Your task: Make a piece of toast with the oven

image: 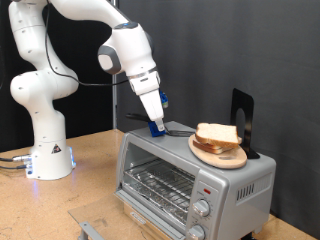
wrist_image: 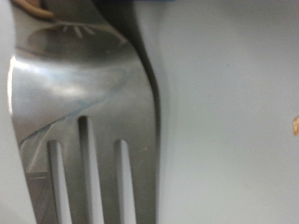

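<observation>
Two alike slices of pale bread (image: 217, 134) with tan crust lie stacked on a round wooden plate (image: 206, 153) on top of the silver toaster oven (image: 235, 185). The oven door (image: 155, 182) is open, and the wire rack shows inside. My gripper (image: 156, 124) hangs over the oven's top, towards the exterior view's left of the plate. It is shut on the blue handle of a slotted metal spatula (image: 175, 131), whose blade points at the plate. The spatula's slotted blade (wrist_image: 84, 121) fills the left half of the wrist view. The fingers do not show there.
A black upright stand (image: 243, 115) sits behind the plate on the oven. Two round knobs (image: 204, 209) and a red light (image: 207, 188) are on the oven's front. The robot base (image: 48, 150) stands on the wooden table at the exterior view's left.
</observation>
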